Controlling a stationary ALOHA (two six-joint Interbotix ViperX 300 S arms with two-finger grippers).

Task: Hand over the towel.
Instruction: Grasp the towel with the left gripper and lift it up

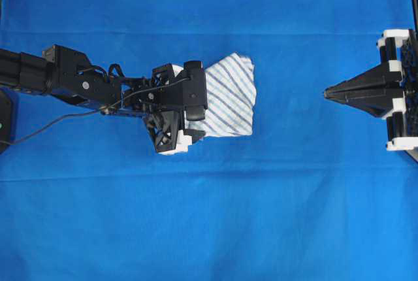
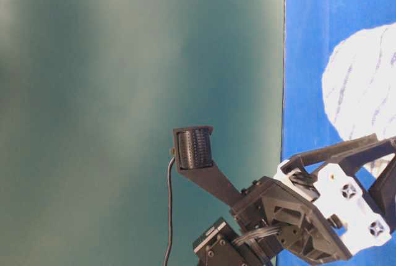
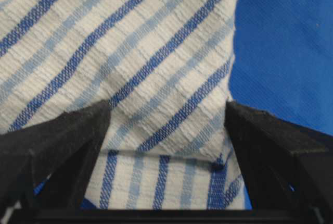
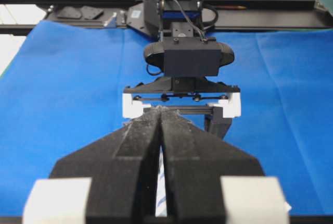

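Left gripper [image 1: 189, 108] covers the towel's [image 1: 228, 95] near edge overhead. Right wrist view: towel mostly hidden, perhaps one striped sliver visible.

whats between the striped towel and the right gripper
Only bare blue table cover in the overhead view: nothing lies between the white blue-striped cloth towel and the shut right gripper.

White towel [image 1: 228, 95] with blue and grey stripes, plain blue table cover [image 1: 209, 215]
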